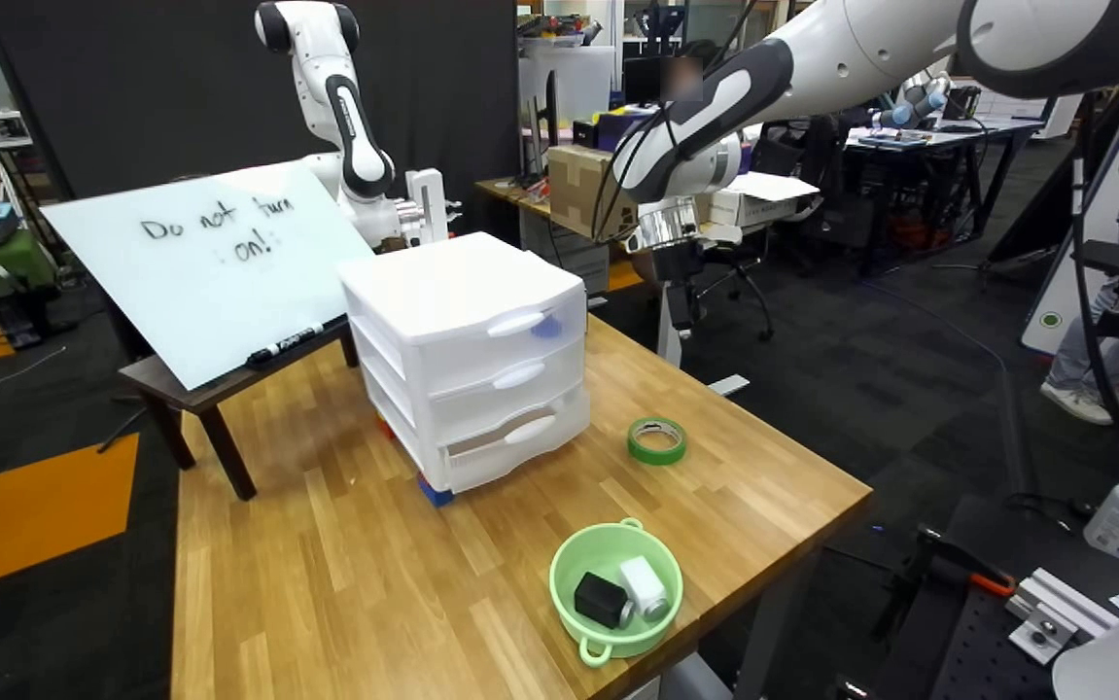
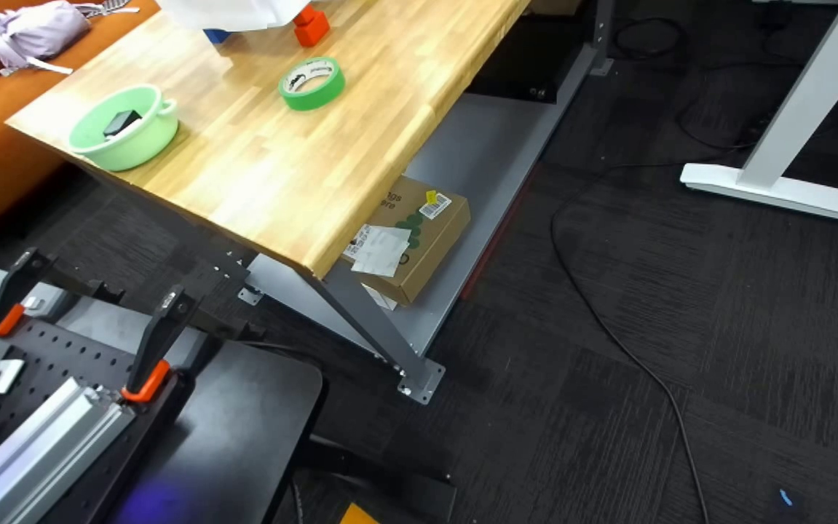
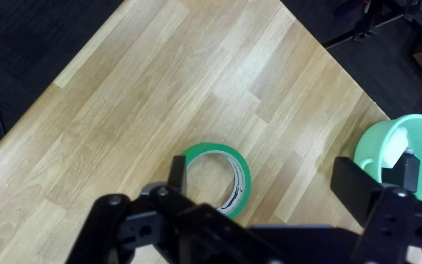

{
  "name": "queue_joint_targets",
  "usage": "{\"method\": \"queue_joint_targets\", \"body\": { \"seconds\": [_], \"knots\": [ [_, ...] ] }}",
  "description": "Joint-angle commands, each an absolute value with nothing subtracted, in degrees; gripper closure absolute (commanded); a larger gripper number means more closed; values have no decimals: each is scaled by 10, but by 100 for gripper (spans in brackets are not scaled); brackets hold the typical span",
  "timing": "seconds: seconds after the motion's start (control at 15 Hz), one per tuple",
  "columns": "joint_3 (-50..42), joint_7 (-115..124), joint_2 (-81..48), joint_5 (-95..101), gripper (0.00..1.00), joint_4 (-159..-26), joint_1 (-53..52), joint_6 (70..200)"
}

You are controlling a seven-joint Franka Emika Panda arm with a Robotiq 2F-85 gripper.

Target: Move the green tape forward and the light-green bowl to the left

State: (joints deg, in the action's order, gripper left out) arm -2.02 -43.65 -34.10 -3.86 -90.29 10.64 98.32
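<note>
1. Key rel.: green tape (image 3: 211, 147) lies flat on tabletop (image 3: 167, 102); in wrist view it sits btwn. the fingers (image 3: 177, 174), off-centre toward the picture-left one, which hides part of the ring.
2. Axis: ring, no long axis; any grip angle should do; lateral shift prob. req'd before lowering.
3. Gripper (image 3: 262, 174): fingers well apart; nothing held; an exterior view shows gripper & tape apart.
4. 2nd obj.: light-green bowl (image 3: 368, 145), beyond picture-right finger in wrist view, near tabletop edge; holds black item (image 3: 403, 172) & white item (image 3: 395, 146); prob. handled after tape.
5. Arm (image 1: 831, 63): in an exterior view, reaches in from upper right; wrist bent, gripper pointing approx. straight down; clearance over tabletop hard to judge, as gripper shows there against dark floor (image 1: 860, 350).
</note>
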Motion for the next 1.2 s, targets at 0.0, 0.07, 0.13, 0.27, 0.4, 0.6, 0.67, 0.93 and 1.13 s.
{"method": "queue_joint_targets", "body": {
  "seconds": [0.0,0.07,0.13,0.27,0.4,0.6,0.67,0.93,1.13],
  "knots": [
    [-11,-436,-369,-36,0,-869,117,963],
    [-10,-439,-378,-36,0,-863,119,962],
    [-10,-438,-388,-34,0,-856,119,958],
    [-9,-435,-413,-28,0,-839,116,949],
    [-6,-433,-438,-24,0,-823,113,939],
    [-2,-426,-476,-13,0,-797,105,915],
    [-1,-423,-486,-8,0,-789,102,907],
    [7,-417,-517,7,0,-758,95,880],
    [12,-420,-510,3,0,-778,98,902]
  ]
}}
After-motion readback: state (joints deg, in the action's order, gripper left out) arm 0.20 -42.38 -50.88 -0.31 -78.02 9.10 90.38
